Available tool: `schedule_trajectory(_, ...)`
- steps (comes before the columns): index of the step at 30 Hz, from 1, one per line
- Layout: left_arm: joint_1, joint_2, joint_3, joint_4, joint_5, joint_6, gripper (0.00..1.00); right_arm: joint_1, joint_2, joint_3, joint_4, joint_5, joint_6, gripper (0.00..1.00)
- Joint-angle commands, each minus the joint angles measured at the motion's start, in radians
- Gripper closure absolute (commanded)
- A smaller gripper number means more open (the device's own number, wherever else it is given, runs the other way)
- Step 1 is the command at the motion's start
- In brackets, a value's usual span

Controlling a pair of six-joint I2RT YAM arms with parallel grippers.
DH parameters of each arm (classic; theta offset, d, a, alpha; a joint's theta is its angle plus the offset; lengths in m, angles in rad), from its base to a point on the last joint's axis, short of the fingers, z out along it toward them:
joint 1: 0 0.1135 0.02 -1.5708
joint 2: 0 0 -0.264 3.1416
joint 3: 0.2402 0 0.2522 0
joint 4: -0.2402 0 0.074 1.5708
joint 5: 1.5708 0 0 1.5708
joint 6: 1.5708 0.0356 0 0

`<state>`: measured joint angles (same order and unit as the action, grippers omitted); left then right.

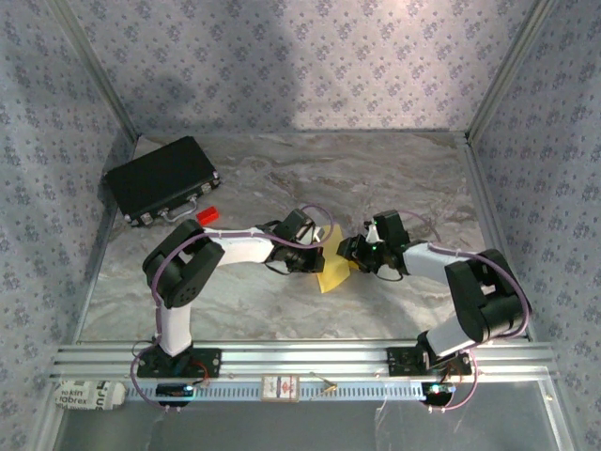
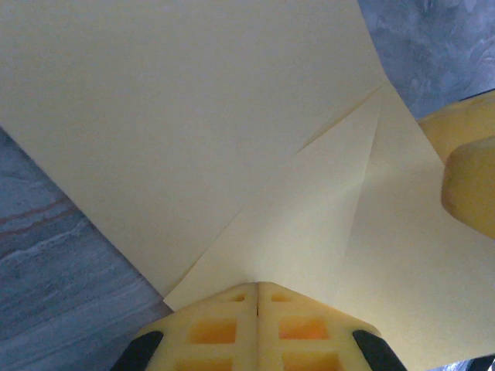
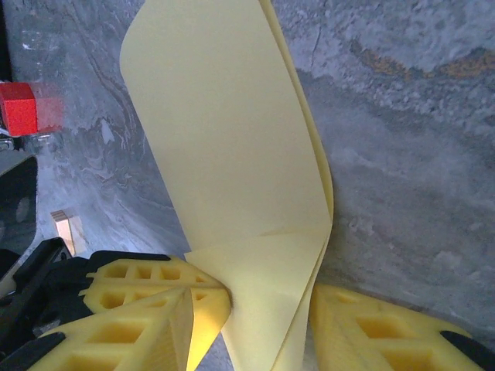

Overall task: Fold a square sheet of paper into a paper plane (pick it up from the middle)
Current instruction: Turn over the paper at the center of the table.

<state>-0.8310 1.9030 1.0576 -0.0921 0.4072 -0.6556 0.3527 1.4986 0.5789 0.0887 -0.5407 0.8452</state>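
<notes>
The sheet [image 1: 333, 274] is being presented near the middle of the worktop [image 1: 394, 178], between the left tool [image 1: 315, 249] and the right tool [image 1: 349, 252]. In the top view it is being seen as a small yellow patch, with the tool states being masked by the arms. A black case [image 1: 160, 178] and a red block [image 1: 207, 215] are being shown well apart from it, at the far left.

In the left wrist view, the left tool [image 2: 257, 290] is being seen fully closed, with a corner of the sheet [image 2: 193, 116] being pinched. Diagonal creases are being revealed here, and one finger [image 2: 468, 178] of the right tool is being seen against the sheet's right edge.

In the right wrist view, the right tool [image 3: 269, 297] is being seen with jaws part-way apart, the folded sheet [image 3: 232, 154] being straddled. Whether the pads are pressing it cannot be told. The red block [image 3: 17, 108] is being shown at the left edge.
</notes>
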Motion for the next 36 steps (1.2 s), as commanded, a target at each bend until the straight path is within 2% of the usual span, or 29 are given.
schedule_trajectory(1, 0.001, -0.005, -0.022, -0.035, -0.001, -0.007, 0.96, -0.01, 0.012, 0.009, 0.018, -0.015, -0.002, 0.56)
schedule_trajectory(9, 0.001, -0.014, -0.024, -0.034, -0.004, -0.009, 0.96, -0.02, 0.024, -0.021, 0.032, 0.001, 0.006, 0.61)
schedule_trajectory(22, 0.001, -0.013, -0.028, -0.028, -0.004, -0.014, 0.96, -0.04, 0.078, -0.053, 0.161, -0.044, 0.044, 0.78)
schedule_trajectory(36, 0.004, -0.03, -0.032, -0.002, 0.004, -0.03, 0.95, -0.058, 0.077, -0.07, 0.196, -0.089, 0.031, 0.95)
